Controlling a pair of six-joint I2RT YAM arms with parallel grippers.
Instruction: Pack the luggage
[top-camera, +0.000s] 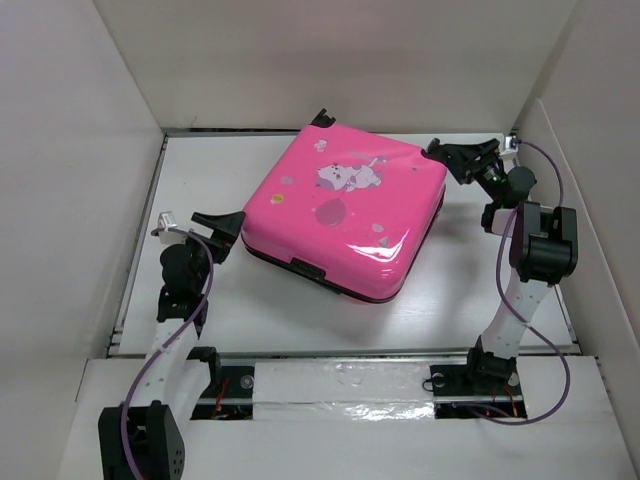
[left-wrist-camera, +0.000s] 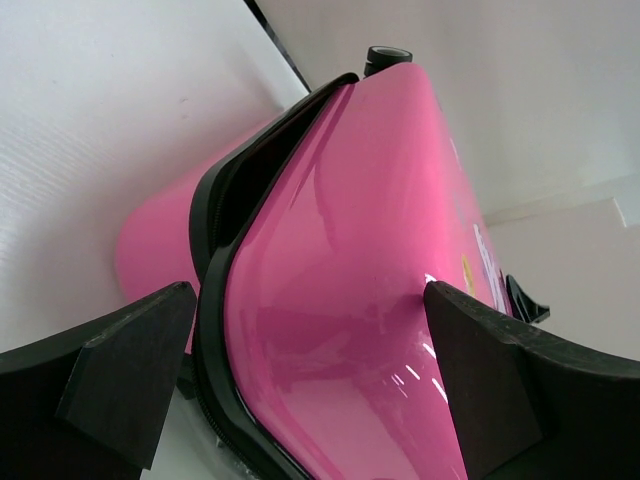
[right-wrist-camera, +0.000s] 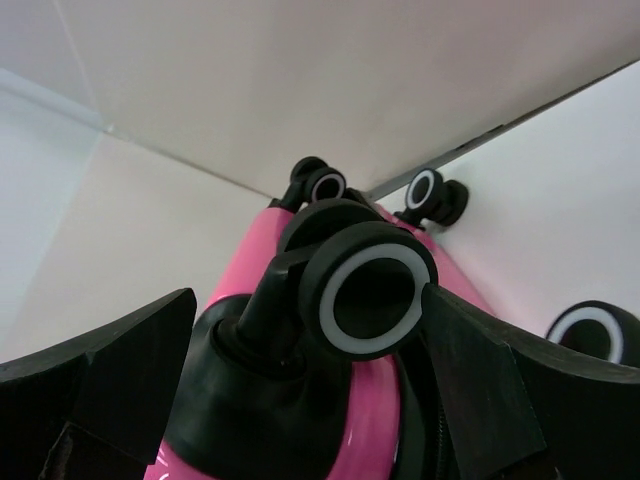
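We see the luggage (top-camera: 345, 210) lying flat and slightly ajar on the white table (top-camera: 280, 320). Its glossy pink shell faces up with the cartoon print (top-camera: 350, 178) on top, and it is turned cornerwise to the table's edges. It sits in the middle of the table, a little toward the far wall (top-camera: 340, 60), between our two arms. Our left gripper (top-camera: 235, 228) is at the case's left corner, level with its side. In the left wrist view its two dark fingers (left-wrist-camera: 130, 370) stand wide apart, and the pink shell and the black zip trim (left-wrist-camera: 215, 300) of that corner fill the gap between them. The jaws are spread, and we cannot tell whether either pad touches the shell. Our right gripper (top-camera: 440, 158) is at the case's right corner, where the wheels are. In the right wrist view its fingers (right-wrist-camera: 485, 380) are likewise parted. One black wheel (right-wrist-camera: 372, 292) with a white ring sits between them, just beside the finger on the right of that view. Open space shows on the wheel's other side, so the jaws are not clamped on it. Further wheels (right-wrist-camera: 325, 186) with the same white rings show behind and beside it, against the pale wall and table.
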